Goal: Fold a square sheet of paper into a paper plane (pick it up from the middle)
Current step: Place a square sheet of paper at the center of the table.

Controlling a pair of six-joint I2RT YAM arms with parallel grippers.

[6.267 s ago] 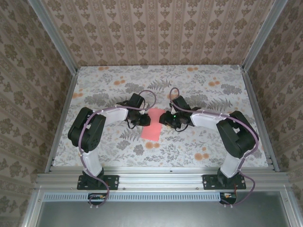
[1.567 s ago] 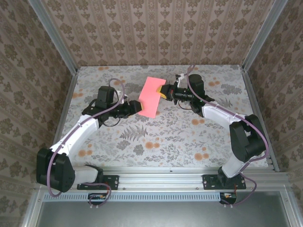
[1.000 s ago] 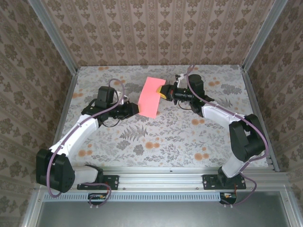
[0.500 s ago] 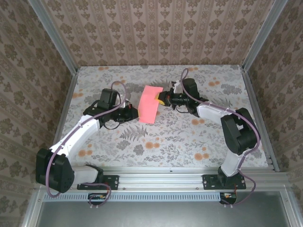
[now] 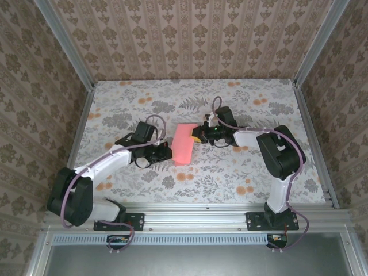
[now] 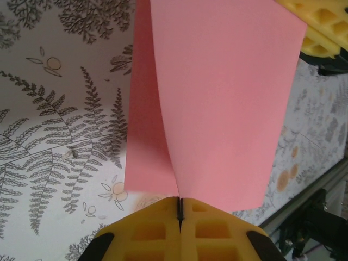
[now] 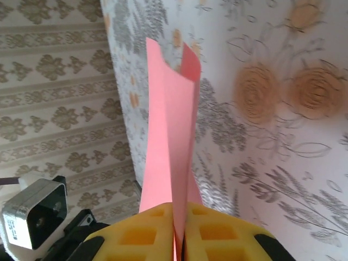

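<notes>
The flower-printed table (image 5: 259,172) is spreading out beneath both pincers. The left arm (image 5: 100,164) is lying low, its elbow pushed out to its own left and its forearm slanting in toward the middle. The right arm (image 5: 276,155) is rising from its base and bending sharply back, its forearm running low toward the other pincer.

Between the two pincers the square sheet of paper (image 5: 184,144) is hanging doubled over into a tall coral-pink strip. Whether its lower edge is touching the table I cannot tell.

The left pincer (image 5: 168,151) is pinching one side of the strip. Its wrist view is showing the yellow pads (image 6: 152,231) pressed together on the paper (image 6: 217,98), whose two layers are parting as they run away from the fingertips.

The right pincer (image 5: 198,135) is facing it from the opposite side. Its own yellow pads (image 7: 212,234) are starting to open around the paper (image 7: 171,141), the sheet standing straight ahead of them in two thin leaves.
</notes>
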